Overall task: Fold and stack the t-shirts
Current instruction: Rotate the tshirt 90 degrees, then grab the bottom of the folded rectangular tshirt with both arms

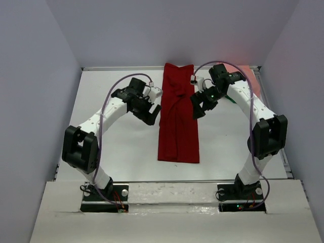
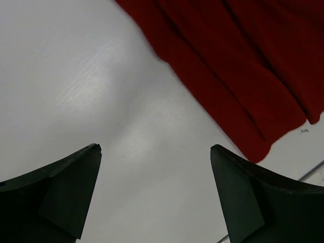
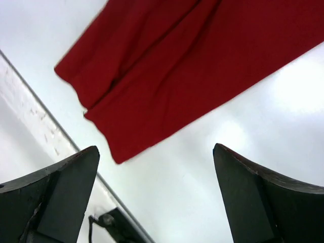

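Note:
A dark red t-shirt (image 1: 177, 119) lies folded into a long narrow strip down the middle of the white table (image 1: 121, 147). My left gripper (image 1: 150, 116) hovers at the strip's left edge, open and empty. In the left wrist view the red shirt (image 2: 243, 66) fills the upper right, and the left gripper (image 2: 156, 152) has only bare table between its fingers. My right gripper (image 1: 197, 110) hangs at the strip's right edge, open. In its wrist view a corner of the red shirt (image 3: 192, 61) lies ahead of the empty right gripper (image 3: 156, 152). A salmon pink t-shirt (image 1: 249, 71) peeks out behind the right arm.
Grey walls close in the table on three sides. A metal rail (image 3: 45, 131) marks the table's edge in the right wrist view. Both arm bases (image 1: 104, 195) sit on the near ledge.

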You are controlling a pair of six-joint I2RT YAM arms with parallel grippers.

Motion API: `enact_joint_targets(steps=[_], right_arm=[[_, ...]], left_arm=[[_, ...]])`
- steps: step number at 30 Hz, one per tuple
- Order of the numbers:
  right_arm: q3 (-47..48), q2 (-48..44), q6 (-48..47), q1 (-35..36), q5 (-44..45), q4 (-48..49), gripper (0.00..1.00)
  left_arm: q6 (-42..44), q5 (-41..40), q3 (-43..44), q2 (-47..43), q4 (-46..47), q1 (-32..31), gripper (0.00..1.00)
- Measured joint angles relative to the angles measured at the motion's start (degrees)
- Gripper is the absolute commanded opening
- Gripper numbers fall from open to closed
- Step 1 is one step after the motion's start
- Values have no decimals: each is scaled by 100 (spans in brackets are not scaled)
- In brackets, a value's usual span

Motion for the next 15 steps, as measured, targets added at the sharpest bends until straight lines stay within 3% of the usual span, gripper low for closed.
enact_joint_targets(steps=[5,11,15], right_arm=[[-1421,-295,-127,0,9,-295,100],[-2562,-745,-186,4,-125,-452,100],[-2806,-918,-221,4,-61,-540,100]], left_arm=[[175,291,-544,144,-127,-859,98],[293,463,-1080,356,-212,-800,94],[317,483,-1222,363,-273,-793,88]])
